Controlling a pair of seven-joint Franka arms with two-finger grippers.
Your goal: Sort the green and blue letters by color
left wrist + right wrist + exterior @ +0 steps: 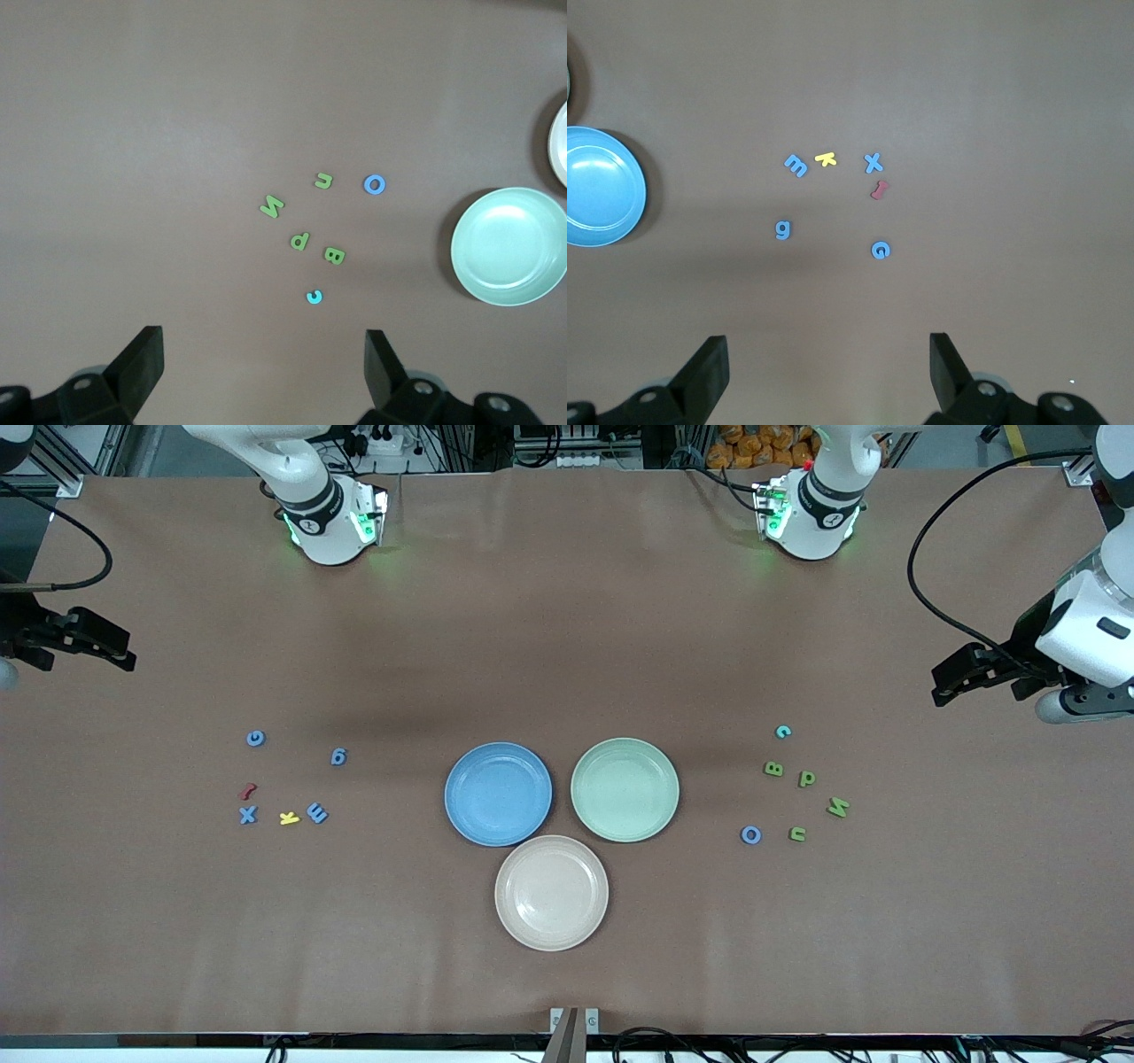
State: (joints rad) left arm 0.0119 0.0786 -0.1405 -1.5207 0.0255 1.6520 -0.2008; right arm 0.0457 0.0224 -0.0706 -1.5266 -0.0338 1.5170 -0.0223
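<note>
My left pincer (264,367) hangs wide open and empty over bare counter (567,620) at my left arm's end, fingers well apart in the wrist view. My right pincer (828,372) is the same: wide, empty, over bare counter at the right arm's end. Neither arm has started; both wait.

Under the left wrist view sit four green letters (300,240), a blue O (375,184) and a small teal C (314,297), loosely clustered, none touching. Under the right wrist view: four blue letters (796,165) w/ a yellow letter (826,158) and a red letter (879,189) mixed in. The yellow one lies just beside two blues, the red just beside the blue X, so those picks need care.

Mid-counter: blue plate (498,794) and green plate (625,789) side by side, nearly touching, a cream plate (551,893) nearer the front cam. All three empty, so nothing is sorted yet.

My plan, as I judge it: take an outlying letter first, come straight down, fingers narrowed enough not to sweep neighbours. Letters are small and low, so likely to skid; centre on each. Greens to green plate, blues to blue. Leave red and yellow. The teal C is a colour call, prob blue.

Counter is plain brown covering, flat. Around it: rig frames, cables, an orange heap past the bases
</note>
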